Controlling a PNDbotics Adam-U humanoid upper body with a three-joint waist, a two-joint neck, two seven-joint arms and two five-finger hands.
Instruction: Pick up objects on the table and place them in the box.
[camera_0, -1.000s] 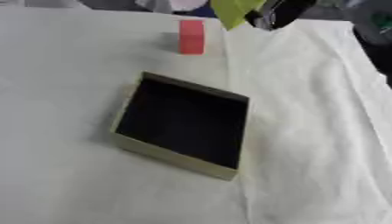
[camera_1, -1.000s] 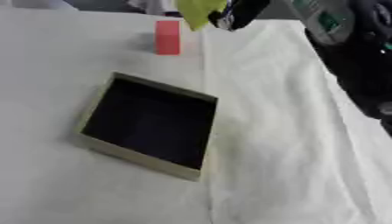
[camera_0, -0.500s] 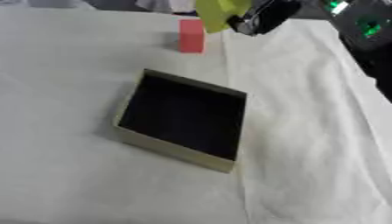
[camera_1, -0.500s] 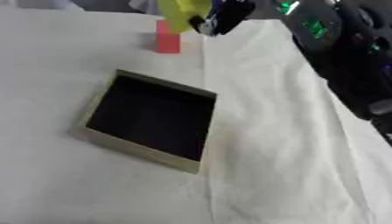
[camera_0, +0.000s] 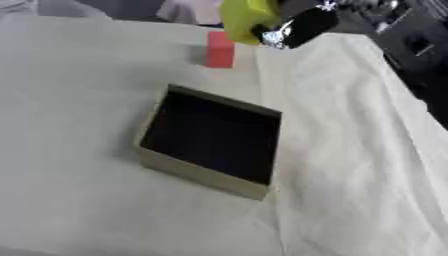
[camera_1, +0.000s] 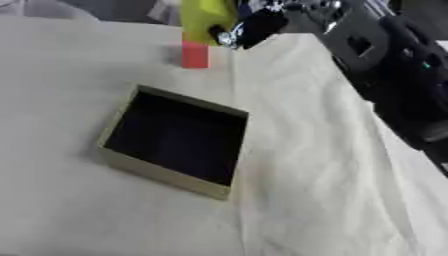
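Right hand (camera_0: 297, 27) pinches a yellow block (camera_0: 247, 17), held high above the counter (camera_0: 79, 100) to clear the box (camera_0: 210, 140) wall; red block (camera_0: 220, 50) waits.

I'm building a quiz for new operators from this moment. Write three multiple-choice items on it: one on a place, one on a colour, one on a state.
1. Where does the red block stand?
A. inside the box
B. on the cloth beyond the box
C. in the right hand

2. What colour is the object that the right hand holds?
A. yellow
B. blue
C. white

3. What is in the box?
A. the red block
B. the yellow object
C. nothing visible

Answers:
1 B: the red block stands on the cloth, past the box.
2 A: the right hand grips a yellow object.
3 C: only its dark floor shows.
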